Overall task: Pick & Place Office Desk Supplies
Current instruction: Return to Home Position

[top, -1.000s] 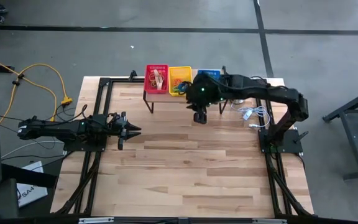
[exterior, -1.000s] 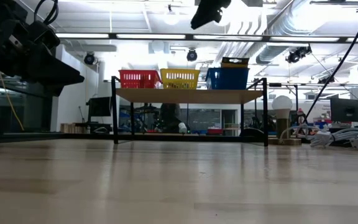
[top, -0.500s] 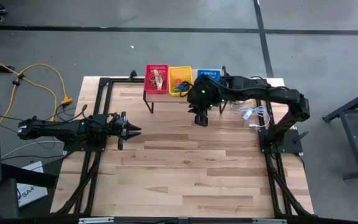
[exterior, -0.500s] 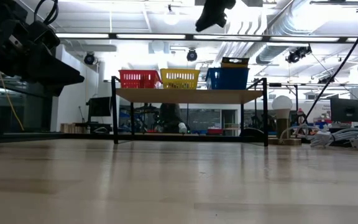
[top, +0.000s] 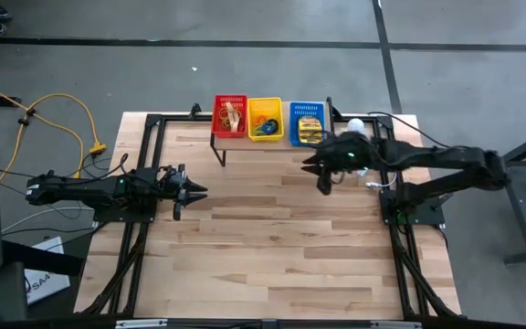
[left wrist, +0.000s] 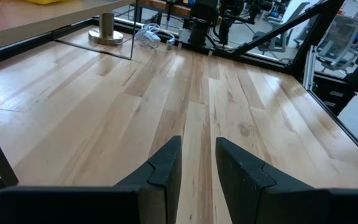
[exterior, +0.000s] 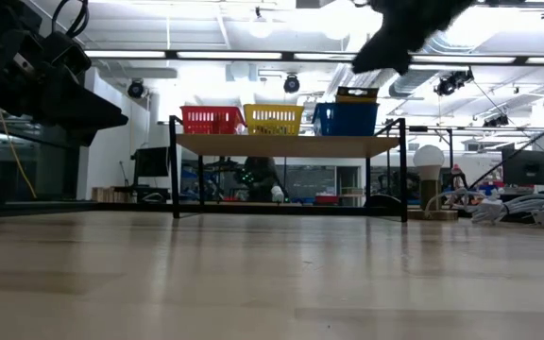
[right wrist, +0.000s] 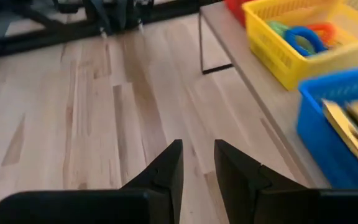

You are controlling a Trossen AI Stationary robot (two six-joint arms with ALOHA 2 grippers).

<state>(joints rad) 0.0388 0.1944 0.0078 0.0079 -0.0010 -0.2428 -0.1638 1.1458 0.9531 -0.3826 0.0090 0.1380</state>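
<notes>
Right gripper (right wrist: 197, 158): we see jaws slightly apart, nothing between, hanging above table (right wrist: 92, 124). Near jaws, ahead: blue bin (right wrist: 334, 118) with crayon boxes (top: 310, 130). Past it, yellow bin (right wrist: 272, 56) with rings (right wrist: 303, 40). Farthest, red bin (top: 215, 117) with rubber bands (top: 234, 114). All on shelf (exterior: 291, 144). Left gripper (left wrist: 197, 152): slim gap, empty, bins well apart from its jaws. We judge bands light, floppy; rings stiff, apt to roll; boxes flat card, best pinched across long edges. No writing legible to us.
</notes>
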